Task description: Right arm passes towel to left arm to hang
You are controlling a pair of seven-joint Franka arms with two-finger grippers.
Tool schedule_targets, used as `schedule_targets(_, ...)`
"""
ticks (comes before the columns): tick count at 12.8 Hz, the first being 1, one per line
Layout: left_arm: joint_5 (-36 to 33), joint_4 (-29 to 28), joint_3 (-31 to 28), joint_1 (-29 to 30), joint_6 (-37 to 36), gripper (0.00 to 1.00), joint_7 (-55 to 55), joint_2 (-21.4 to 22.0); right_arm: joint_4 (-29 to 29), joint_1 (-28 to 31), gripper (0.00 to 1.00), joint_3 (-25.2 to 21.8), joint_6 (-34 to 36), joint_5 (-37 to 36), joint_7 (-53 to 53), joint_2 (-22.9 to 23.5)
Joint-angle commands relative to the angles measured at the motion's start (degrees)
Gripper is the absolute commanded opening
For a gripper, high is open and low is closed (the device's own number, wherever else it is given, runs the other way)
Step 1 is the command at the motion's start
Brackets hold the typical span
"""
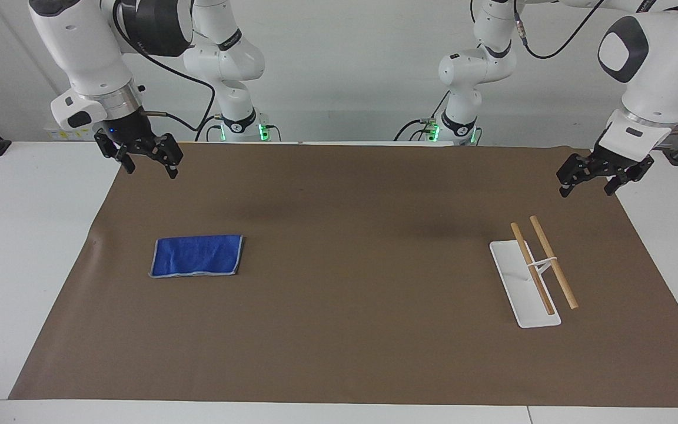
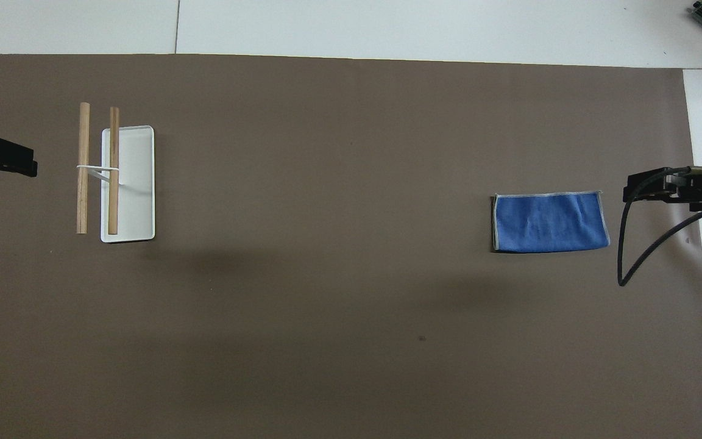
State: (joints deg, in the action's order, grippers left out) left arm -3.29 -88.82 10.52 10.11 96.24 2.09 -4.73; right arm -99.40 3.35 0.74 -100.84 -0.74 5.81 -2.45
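Note:
The blue towel [image 1: 197,255] [image 2: 549,221] lies flat and folded on the brown mat toward the right arm's end of the table. My right gripper [image 1: 149,169] [image 2: 631,195] hangs open in the air over the mat's edge, apart from the towel and holding nothing; a long black cable loops to its wrist. My left gripper [image 1: 585,191] [image 2: 25,167] waits open and empty above the mat's edge at the left arm's end, beside the rack.
A white-based rack [image 1: 526,288] [image 2: 128,183] with two wooden bars [image 1: 552,261] [image 2: 83,167] stands on the brown mat [image 1: 339,277] toward the left arm's end. White table [image 1: 15,235] borders the mat.

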Motion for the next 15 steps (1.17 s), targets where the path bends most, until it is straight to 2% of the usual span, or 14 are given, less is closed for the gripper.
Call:
schedule_targets(1,0.4,-1.8,0.0,0.3,0.4,1.0,-0.3,1.6,-5.3,0.8,1.0,0.3,-5.1,0.2,-1.5,-0.6)
schedule_targets(4,0.4,-1.8,0.0,0.3,0.4,1.0,-0.3,1.6,-9.7,0.7,1.0,0.3,-10.2,0.2,-1.8,0.4)
schedule_targets(8,0.4,-1.8,0.0,0.3,0.4,1.0,-0.3,1.6,-11.5,1.0,1.0,0.3,-16.3,0.2,-6.7,5.8)
schedule_targets(11,0.4,-1.8,0.0,0.3,0.4,1.0,-0.3,1.6,-16.2,1.4,1.0,0.3,-25.9,0.2,-7.7,8.3)
schedule_targets(15,0.4,-1.8,0.0,0.3,0.4,1.0,-0.3,1.6,-19.2,1.5,1.0,0.3,-33.5,0.2,-7.7,12.5)
